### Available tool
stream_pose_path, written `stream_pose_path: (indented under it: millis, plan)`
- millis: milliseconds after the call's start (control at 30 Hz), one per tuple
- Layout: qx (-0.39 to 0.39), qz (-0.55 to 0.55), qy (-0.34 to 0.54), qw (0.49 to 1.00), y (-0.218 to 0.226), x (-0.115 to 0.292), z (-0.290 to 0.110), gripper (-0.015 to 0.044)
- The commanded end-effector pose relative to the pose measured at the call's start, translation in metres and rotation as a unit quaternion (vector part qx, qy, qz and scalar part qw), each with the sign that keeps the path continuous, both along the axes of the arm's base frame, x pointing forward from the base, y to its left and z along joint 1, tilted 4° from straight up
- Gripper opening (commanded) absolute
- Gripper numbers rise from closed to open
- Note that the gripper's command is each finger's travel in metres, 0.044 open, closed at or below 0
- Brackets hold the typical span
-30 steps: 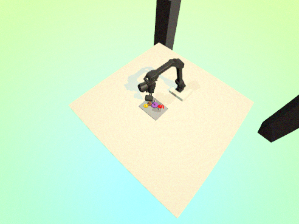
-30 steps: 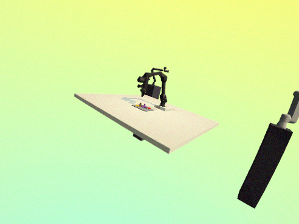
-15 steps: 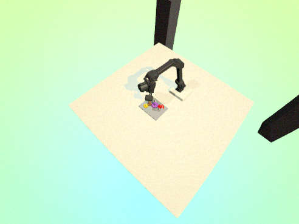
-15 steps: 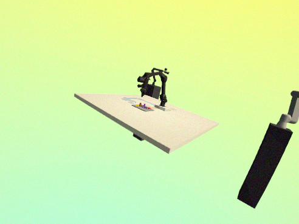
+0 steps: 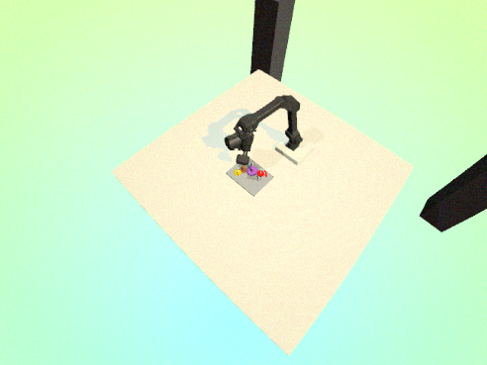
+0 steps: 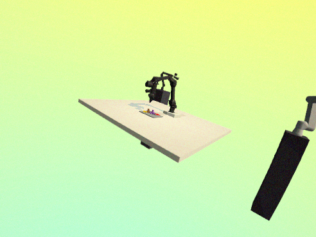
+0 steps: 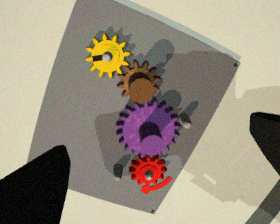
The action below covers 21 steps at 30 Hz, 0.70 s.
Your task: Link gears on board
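The grey board lies on the table. The yellow gear with its black stripe and the red gear sit on pegs. A purple gear with a knob is on the board, its teeth at the red gear's. A brown gear with a knob sits between the purple and yellow gears, its teeth at both. Whether they lie fully flat is hard to tell. My gripper is open and empty, raised above the board.
Two bare pegs stand on the board, one peg right of the purple gear and one peg left of the red gear. A red arrow lies beside the red gear. The arm's pale base stands to the right of the board.
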<state>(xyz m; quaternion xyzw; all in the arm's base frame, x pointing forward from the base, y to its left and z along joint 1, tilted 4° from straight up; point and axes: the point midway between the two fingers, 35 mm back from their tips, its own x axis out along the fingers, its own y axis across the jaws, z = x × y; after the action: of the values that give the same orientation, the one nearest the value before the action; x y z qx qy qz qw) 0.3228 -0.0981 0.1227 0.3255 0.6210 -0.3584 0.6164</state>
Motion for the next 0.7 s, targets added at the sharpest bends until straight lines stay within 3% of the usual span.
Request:
stream_pose_path:
  millis: [0,367,667]
  plan:
    - [0.000,-0.003,0.001,1.000,0.000,0.000,0.000,0.0440]
    - [0.001,-0.001,-0.001,1.000,0.012,0.002,0.002,0.0440]
    - [0.012,0.008,-0.006,1.000,0.147,0.004,0.016,0.0440]
